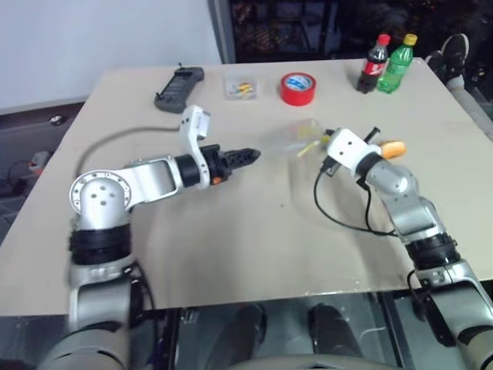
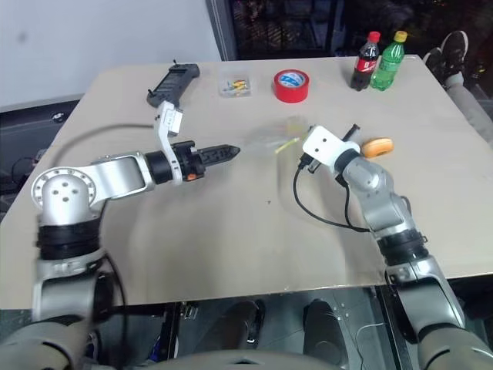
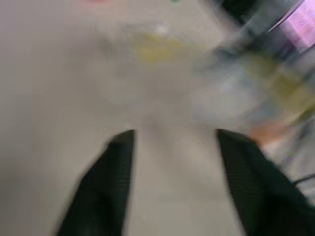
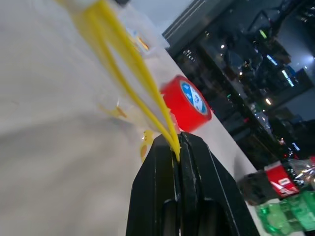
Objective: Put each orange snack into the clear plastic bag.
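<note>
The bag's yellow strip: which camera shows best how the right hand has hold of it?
The right wrist view: the yellow strip runs straight into the shut fingers of the right hand, pinched at their tips. Both head views show the clear bag only faintly, ahead of that hand. The left wrist view gives a blurred yellow smear.

One table (image 1: 231, 254), tan top.

Orange snacks (image 2: 377, 146): one countable, beside the right arm's wrist; a second cannot be made out.

Clear plastic bags (image 1: 300, 139): one, with a yellow strip.

Bottles: two, a cola bottle (image 1: 374, 63) with a red cap and a green bottle (image 1: 397, 65) with a yellow cap, just beside each other.

Red tape rolls (image 1: 298, 88): one.

Small clear boxes (image 1: 240, 87): one.

Black handheld devices (image 1: 179, 89): one.
</note>
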